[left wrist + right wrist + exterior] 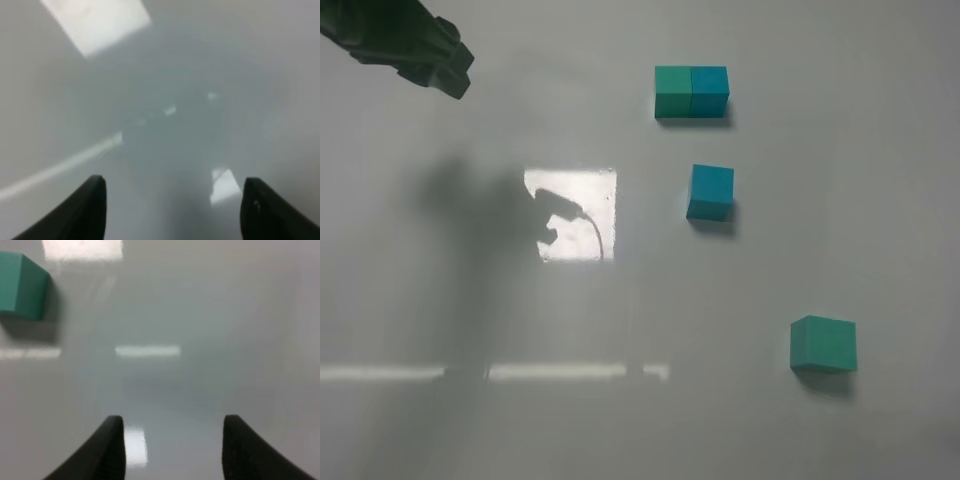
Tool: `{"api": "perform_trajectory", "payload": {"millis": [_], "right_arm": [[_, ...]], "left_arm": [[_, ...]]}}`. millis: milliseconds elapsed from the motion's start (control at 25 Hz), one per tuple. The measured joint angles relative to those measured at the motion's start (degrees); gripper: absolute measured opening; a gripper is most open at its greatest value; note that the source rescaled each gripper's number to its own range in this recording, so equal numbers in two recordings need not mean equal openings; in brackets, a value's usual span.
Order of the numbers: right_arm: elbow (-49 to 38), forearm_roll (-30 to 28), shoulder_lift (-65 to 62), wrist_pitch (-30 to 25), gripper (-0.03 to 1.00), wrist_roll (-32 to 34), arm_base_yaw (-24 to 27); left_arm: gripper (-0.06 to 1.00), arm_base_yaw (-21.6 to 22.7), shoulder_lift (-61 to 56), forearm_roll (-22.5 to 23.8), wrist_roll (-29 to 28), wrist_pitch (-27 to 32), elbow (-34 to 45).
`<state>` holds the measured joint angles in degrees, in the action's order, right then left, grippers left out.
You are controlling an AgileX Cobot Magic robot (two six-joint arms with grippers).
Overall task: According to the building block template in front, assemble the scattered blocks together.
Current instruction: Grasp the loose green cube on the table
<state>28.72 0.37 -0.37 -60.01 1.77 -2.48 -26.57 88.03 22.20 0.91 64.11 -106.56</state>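
Observation:
The building block template (691,92) is a short bar with a sea-green cube on the left and a teal-blue cube on the right, lying at the far middle of the table. A loose teal-blue cube (710,192) sits just in front of it. A loose sea-green cube (824,344) sits nearer, at the right, and also shows in the right wrist view (20,286). My left gripper (173,181) is open and empty over bare table; its arm (410,45) is at the far left. My right gripper (173,418) is open and empty, apart from the green cube, and is out of the high view.
The table (470,300) is glossy white-grey with bright light reflections (570,212) and arm shadows near its middle.

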Motion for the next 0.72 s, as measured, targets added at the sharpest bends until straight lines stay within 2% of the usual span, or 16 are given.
{"api": "perform_trajectory", "payload": {"millis": [120, 280, 360, 480, 720], "right_arm": [[0.0, 0.0, 0.0, 0.0, 0.02, 0.0, 0.0], [0.0, 0.0, 0.0, 0.0, 0.02, 0.0, 0.0], [0.0, 0.0, 0.0, 0.0, 0.02, 0.0, 0.0], [0.0, 0.0, 0.0, 0.0, 0.02, 0.0, 0.0], [0.0, 0.0, 0.0, 0.0, 0.02, 0.0, 0.0]], "left_arm": [[0.48, 9.04, -5.76, -1.61, -2.0, -1.63, 7.81], [0.48, 22.04, -14.24, -8.93, -2.28, -5.87, 16.73], [0.48, 26.36, -18.61, -10.98, -2.28, -7.76, 21.09], [0.48, 29.63, -25.01, -11.65, -2.28, -9.31, 27.46], [0.48, 29.91, -35.38, -13.05, -2.07, -9.96, 41.09]]}}
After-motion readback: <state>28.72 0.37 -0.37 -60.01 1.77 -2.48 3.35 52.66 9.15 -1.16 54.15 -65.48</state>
